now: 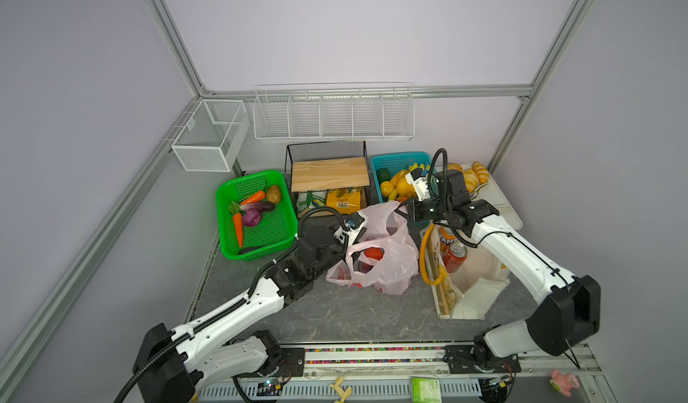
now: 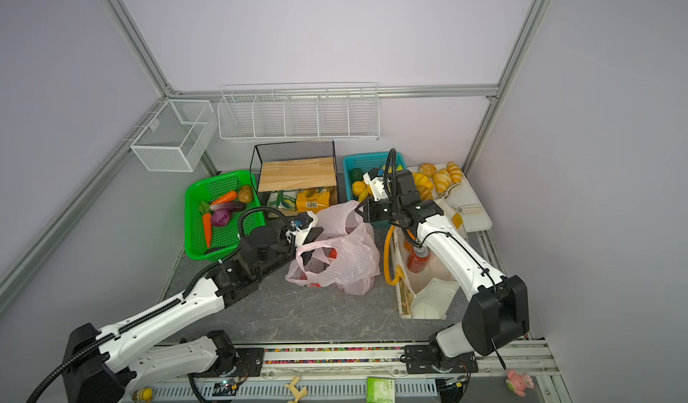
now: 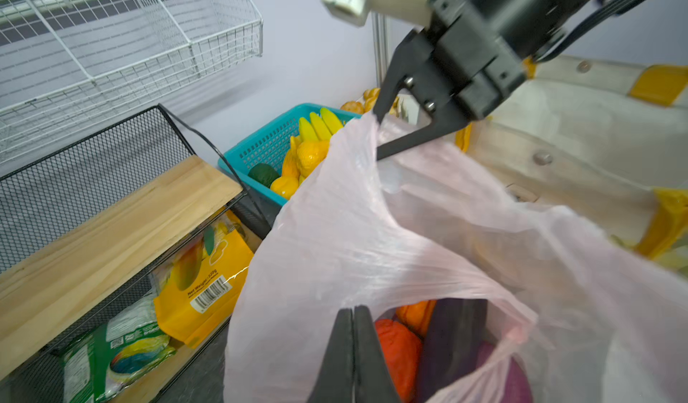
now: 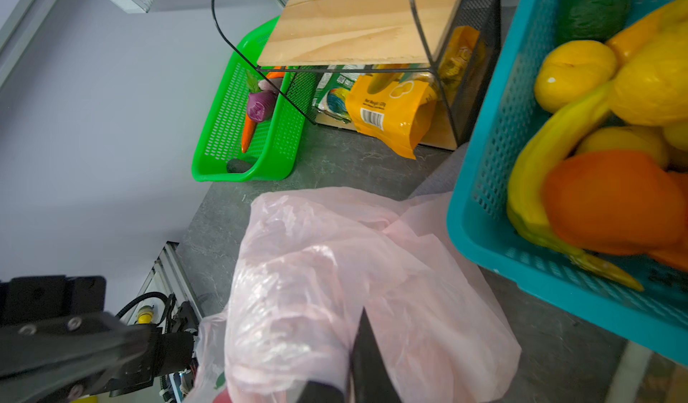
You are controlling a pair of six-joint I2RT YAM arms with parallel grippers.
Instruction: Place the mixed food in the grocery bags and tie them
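Between the left gripper [image 3: 353,308] and the right gripper [image 1: 402,207]: pink plastic bag [image 1: 387,267], one item, seated on the grey tabletop [image 1: 335,315].

Grip: the left jaws are together on the handle loop nearest them. The right jaws are together on the far loop, with film bunched round them.

Hazards: the film is thin and slick. A pinch on a single fold would likely slip once the loops are drawn across each other, and the mouth would fall slack. A hard pull could tear a handle or tip the bag and spill its load. The right forearm hangs over the canvas tote [image 1: 480,271] and could snag its yellow handle [image 1: 428,271].

Condition: translucent and creased, with the mouth gaping just beyond the left fingertips. A red-orange toy [image 3: 398,349], an orange toy [image 3: 417,313] and a purple toy [image 3: 454,338] lie inside. Under the right wrist the tote stands open, with the Fanta can [image 1: 446,235] and the red soda can [image 1: 455,258] inside.
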